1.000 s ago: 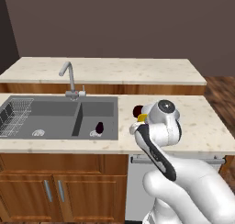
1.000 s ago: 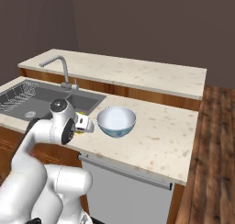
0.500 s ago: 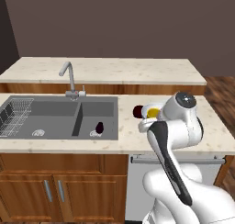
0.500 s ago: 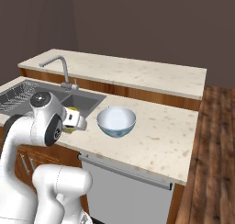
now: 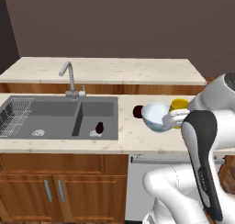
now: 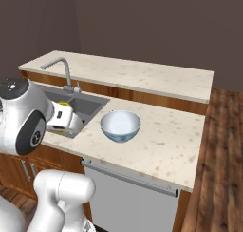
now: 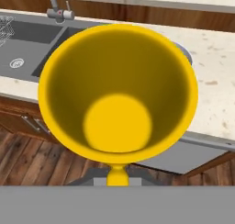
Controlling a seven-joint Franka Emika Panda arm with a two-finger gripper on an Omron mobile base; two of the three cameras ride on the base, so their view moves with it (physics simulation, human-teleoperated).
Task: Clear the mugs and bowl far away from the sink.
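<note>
My gripper (image 5: 178, 113) is shut on the bright yellow mug (image 7: 118, 87), holding it off the counter; its open mouth faces the hand camera and hides the fingertips. The mug (image 5: 180, 104) shows just in front of the pale blue-white bowl (image 5: 155, 116), which stands on the counter right of the sink (image 5: 55, 110). From the right base view the bowl (image 6: 120, 125) sits a little right of my hand (image 6: 61, 118). One dark maroon mug (image 5: 137, 111) stands on the counter between sink and bowl. A small dark purple thing is in the sink's right basin.
A silver faucet (image 5: 69, 76) rises behind the sink, and a wire rack (image 5: 16, 115) stands at the left end of the left basin. A raised beige back ledge (image 5: 105, 70) runs behind the counter. Open counter (image 6: 166, 136) stretches right of the bowl to its edge above wooden flooring (image 6: 223, 155).
The arm has risen and swung to the right, carrying the yellow mug from beside the maroon mug to the near side of the bowl. Bowl and maroon mug have not moved.
</note>
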